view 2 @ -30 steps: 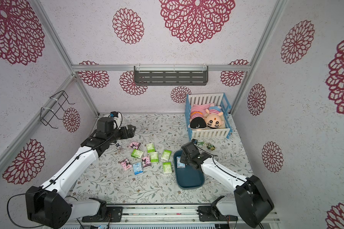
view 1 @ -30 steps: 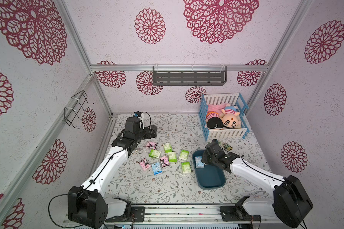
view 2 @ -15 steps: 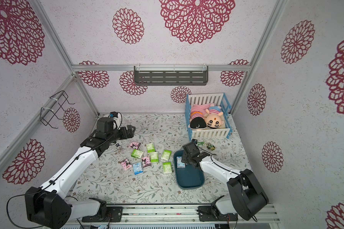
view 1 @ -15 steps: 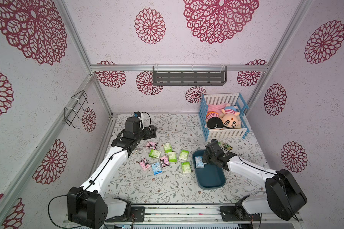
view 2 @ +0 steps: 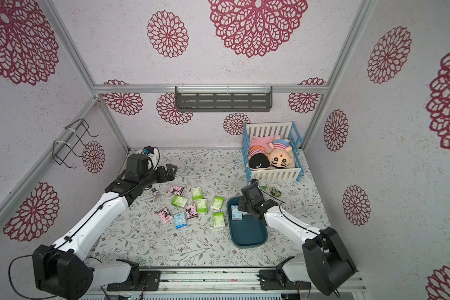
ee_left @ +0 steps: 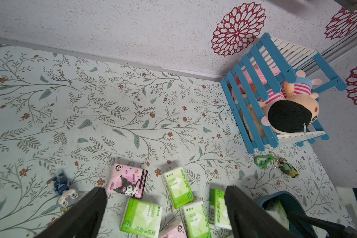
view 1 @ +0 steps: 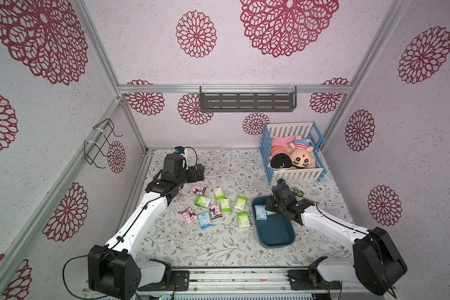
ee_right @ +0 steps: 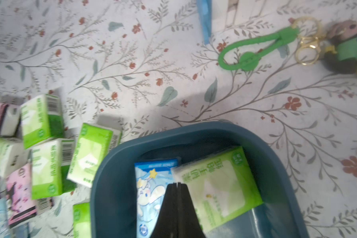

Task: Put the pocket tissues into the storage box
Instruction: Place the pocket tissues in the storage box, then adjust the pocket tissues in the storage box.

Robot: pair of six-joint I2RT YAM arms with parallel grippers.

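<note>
The dark teal storage box (view 1: 277, 242) (view 2: 247, 241) lies right of centre. At its far end lie a light blue pack (view 1: 260, 212) (ee_right: 150, 185) and a green pack (ee_right: 221, 185). My right gripper (ee_right: 177, 184) is shut and empty, its tip just above these two packs. Several more pocket tissues (view 1: 218, 206) (view 2: 195, 206), green, pink and light blue, lie scattered on the floral mat left of the box. My left gripper (ee_left: 165, 189) (view 1: 199, 172) hangs open and empty above the mat, behind that cluster.
A blue-and-white toy crib (view 1: 266, 153) with plush dolls stands at the back right. A green keyring with a small figure (view 1: 298, 191) (ee_right: 256, 51) lies between crib and box. Small toy figures (ee_left: 64, 191) lie by the left arm. A grey shelf (view 1: 247, 98) hangs on the back wall.
The right arm's elbow and base link have shifted a little, while its shut gripper stays over the box's far end. The left arm has barely moved.
</note>
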